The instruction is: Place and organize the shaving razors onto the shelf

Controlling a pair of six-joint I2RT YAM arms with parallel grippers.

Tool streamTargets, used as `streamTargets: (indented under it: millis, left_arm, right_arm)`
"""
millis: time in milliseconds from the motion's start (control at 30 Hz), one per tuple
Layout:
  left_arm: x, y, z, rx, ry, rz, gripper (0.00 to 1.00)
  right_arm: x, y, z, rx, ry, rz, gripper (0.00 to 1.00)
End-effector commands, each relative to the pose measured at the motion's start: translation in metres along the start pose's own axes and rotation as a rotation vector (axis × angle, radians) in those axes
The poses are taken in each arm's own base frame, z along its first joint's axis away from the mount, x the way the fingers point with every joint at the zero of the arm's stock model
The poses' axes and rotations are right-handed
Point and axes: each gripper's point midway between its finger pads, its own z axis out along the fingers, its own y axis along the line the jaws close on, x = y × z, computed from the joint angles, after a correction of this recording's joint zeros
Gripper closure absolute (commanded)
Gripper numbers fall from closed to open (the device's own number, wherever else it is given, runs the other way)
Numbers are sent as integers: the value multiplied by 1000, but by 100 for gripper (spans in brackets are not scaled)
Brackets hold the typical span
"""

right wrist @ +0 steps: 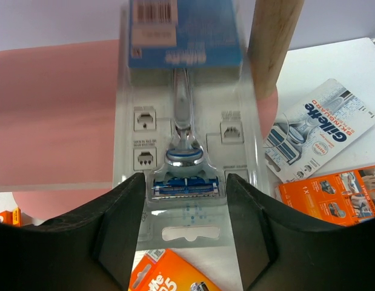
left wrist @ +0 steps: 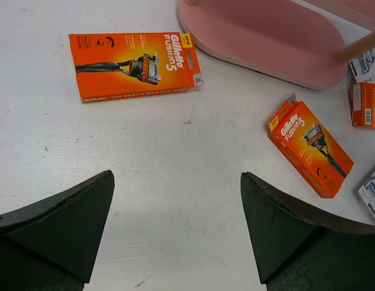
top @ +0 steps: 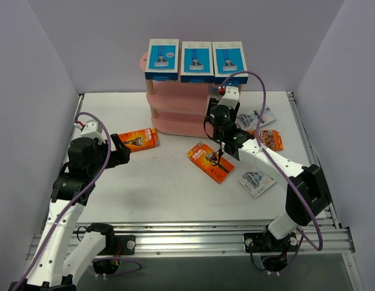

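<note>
The right gripper [right wrist: 184, 182] is opening its jaws, letting go of a clear blister pack [right wrist: 184, 115] at its raised bubble, the razor head between them. The pack sits at the right end of the pink shelf [top: 175, 118], with a pink board behind it and a wooden post [right wrist: 272, 42] just beside it.

Three blue-and-white boxes [top: 162, 59] [top: 196, 62] [top: 229, 62] stand in a row on the top tier.

The left gripper [left wrist: 176, 176] hangs over the worktop [top: 163, 194] with jaws spread and empty, near one orange Fusion5 pack [left wrist: 136, 63]. Two more orange packs [top: 210, 162] [top: 269, 139] and two blister packs [top: 257, 180] [top: 260, 118] lie on the worktop to the right.
</note>
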Motion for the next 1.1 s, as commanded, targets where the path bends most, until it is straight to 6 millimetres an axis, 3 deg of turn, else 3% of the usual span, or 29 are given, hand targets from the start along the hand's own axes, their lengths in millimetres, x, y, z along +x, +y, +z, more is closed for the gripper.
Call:
streamTargets:
  millis: [0,400,800,1067]
  left_arm:
    - [-13,-9,-5,36,-39,5,6]
    - [-13,-9,-5,36,-39,7,6]
    - [-14,-9,-5,48,-42,12,6]
    - [-14,-10,-5,50,-43,15,6]
  right_arm:
    - [-26,-12,3,63,-65,54,48]
    - [-30,-16,0,64,-71,66,43]
    - [-50,-25,-29,10,-109,126,42]
    - [-47,-34,-45,-11,-91,135,46]
